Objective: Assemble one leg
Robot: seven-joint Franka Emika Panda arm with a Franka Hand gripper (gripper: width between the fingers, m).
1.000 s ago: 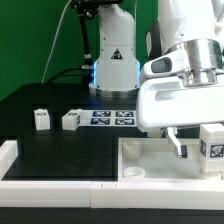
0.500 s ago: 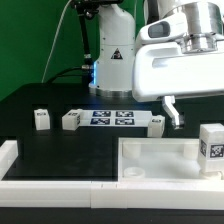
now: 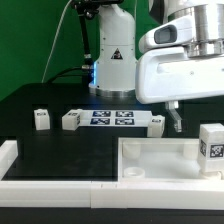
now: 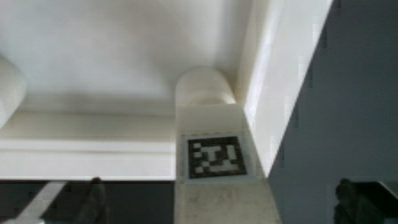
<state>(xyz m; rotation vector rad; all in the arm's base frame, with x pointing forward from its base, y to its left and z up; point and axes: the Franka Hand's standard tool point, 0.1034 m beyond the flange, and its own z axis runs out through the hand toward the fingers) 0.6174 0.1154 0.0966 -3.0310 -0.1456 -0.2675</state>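
Over table near tray (image 3: 150, 152), gripper (image 3: 173, 120) hangs, jaws wide apart, empty; misaligned descent could topple upright leg (image 3: 211, 148).

A leg (image 3: 212, 143) stands upright at the tray (image 3: 150, 146)'s end, the exterior view's right; the gripper (image 3: 173, 120) hangs above the tray's back rim.

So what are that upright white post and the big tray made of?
The leg looks like matte white plastic: uniform colour, rounded edges, a printed tag on its side. The tray-shaped part seems the same, equally dull and uniform.
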